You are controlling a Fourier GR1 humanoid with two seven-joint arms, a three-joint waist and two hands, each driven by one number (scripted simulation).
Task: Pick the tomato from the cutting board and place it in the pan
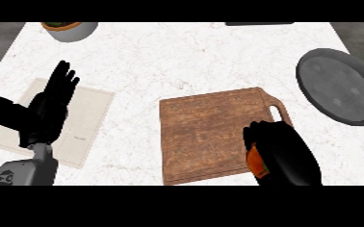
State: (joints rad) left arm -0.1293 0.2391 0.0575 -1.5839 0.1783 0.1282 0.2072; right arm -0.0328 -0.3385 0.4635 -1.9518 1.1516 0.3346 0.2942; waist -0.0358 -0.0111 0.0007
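- The right hand (284,156) was curled over the tomato (254,161) at the board's (206,130) near right corner, just below the handle slot — fingers wrapped round the fruit, so only an orange-red sliver showed at the hand's left edge.
- That wrap looked like a grasp made for lifting: the hand covered the tomato from above and the right, the side facing the pan (334,84).
- Whether the tomato was touching the board or raised off it could not be told.
- The pan lay on the counter (185,57) to the far right, apart from the board, with nothing in it — the placing step was not yet done.
- The left hand (53,101) rested open, fingers up, at the left over a cloth (89,120), clear of the work.
- A bowl (70,30) sat at the far left corner, well away.
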